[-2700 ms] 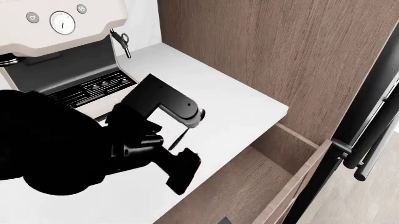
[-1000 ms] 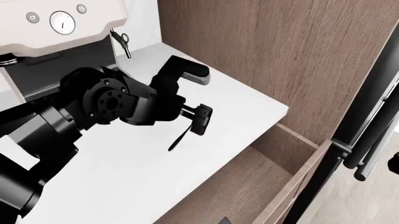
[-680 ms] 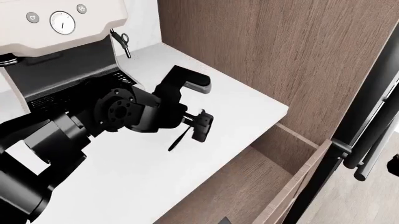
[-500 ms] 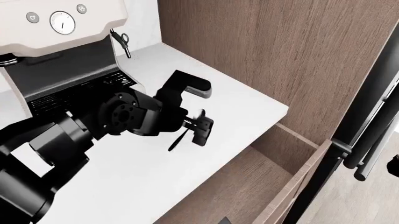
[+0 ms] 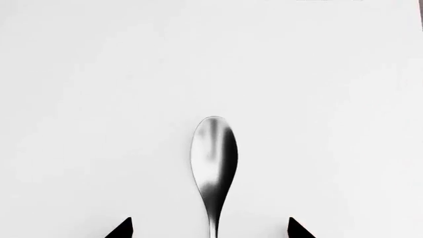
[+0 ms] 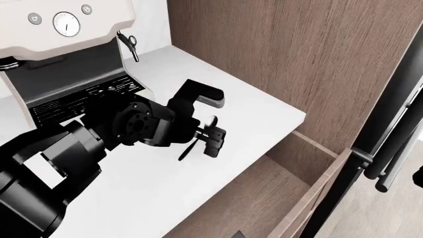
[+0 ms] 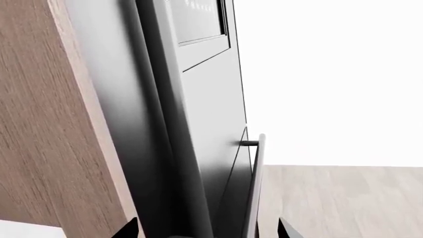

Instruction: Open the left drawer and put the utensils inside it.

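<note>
A glossy silver spoon (image 5: 213, 157) lies flat on the white counter (image 6: 251, 116), its bowl pointing away from my left gripper (image 5: 210, 230). That gripper is open. Its two dark fingertips (image 5: 122, 229) stand wide apart on either side of the spoon's handle, not touching it. In the head view the left gripper (image 6: 209, 115) hovers over the spoon (image 6: 187, 150) near the counter's front edge. The left drawer (image 6: 264, 196) is pulled open below and to the right of the counter. My right gripper (image 7: 210, 229) is open, facing a black fridge door, with nothing between its fingers.
A cream coffee machine (image 6: 63, 29) with a steam wand (image 6: 130, 45) stands at the counter's back left. A tall wood panel (image 6: 284, 54) rises to the right of the counter, and the black fridge (image 7: 198, 99) with bar handles (image 6: 390, 148) beyond it. A small dark shape (image 6: 235, 233) shows inside the drawer.
My left arm was already over the spoon. Its open gripper has come down, so its fingers straddle the spoon's handle. The spoon and drawer have not moved.
</note>
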Robot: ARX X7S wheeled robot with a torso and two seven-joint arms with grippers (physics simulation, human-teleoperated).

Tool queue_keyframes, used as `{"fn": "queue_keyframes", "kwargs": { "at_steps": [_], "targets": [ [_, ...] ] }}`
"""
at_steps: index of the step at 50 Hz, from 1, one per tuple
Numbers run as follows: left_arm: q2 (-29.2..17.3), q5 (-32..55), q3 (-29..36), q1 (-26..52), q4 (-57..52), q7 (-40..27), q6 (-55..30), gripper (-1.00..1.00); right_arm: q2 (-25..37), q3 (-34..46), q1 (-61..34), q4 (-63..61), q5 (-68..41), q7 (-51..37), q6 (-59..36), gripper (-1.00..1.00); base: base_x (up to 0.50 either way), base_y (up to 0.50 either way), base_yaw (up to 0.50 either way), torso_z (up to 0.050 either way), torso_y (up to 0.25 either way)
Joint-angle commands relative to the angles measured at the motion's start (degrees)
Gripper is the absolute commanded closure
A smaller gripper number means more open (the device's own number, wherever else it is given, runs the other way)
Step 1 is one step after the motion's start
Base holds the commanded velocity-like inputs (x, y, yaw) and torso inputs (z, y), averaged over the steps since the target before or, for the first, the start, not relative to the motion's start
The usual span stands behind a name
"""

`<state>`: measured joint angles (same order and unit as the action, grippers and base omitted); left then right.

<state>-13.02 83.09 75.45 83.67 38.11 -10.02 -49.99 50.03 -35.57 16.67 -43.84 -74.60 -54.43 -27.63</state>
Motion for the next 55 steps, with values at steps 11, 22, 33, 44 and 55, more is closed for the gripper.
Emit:
{"fn": "queue_keyframes", "kwargs": {
  "at_steps": [11, 22, 33, 44, 55],
  "targets": [
    [0.9, -1.6, 1.9, -1.5, 1.8, 0.7, 0.3, 1.00, -0.8, -0.5, 0.4, 0.2, 0.5, 0.7, 0.0, -1.00, 0.00, 0.00, 0.00, 0.000, 0.000],
    [1.0, -1.6, 2.0, -1.9, 1.7, 0.4, 0.3, 1.00, -1.0, -0.7, 0.4, 0.1, 0.5, 0.7, 0.0, -1.00, 0.00, 0.00, 0.00, 0.000, 0.000],
    [1.9, -1.6, 1.6, -1.5, 4.1, -1.9, 0.2, 1.00, -1.2, -1.7, 0.7, 0.0, 0.2, 0.8, 0.1, -1.00, 0.00, 0.00, 0.00, 0.000, 0.000],
    [1.6, 0.0, -0.4, -0.8, 5.5, -7.8, 0.2, 1.00, -1.8, -2.1, 1.1, 0.1, 0.6, 1.5, 0.2, -1.00, 0.00, 0.00, 0.00, 0.000, 0.000],
    [-0.3, 0.5, -1.7, -0.2, 1.2, -11.6, 0.9, 1.00, -1.9, -2.4, 1.0, 0.0, 0.2, 1.4, 0.2, -1.00, 0.00, 0.00, 0.00, 0.000, 0.000]
  ]
}}
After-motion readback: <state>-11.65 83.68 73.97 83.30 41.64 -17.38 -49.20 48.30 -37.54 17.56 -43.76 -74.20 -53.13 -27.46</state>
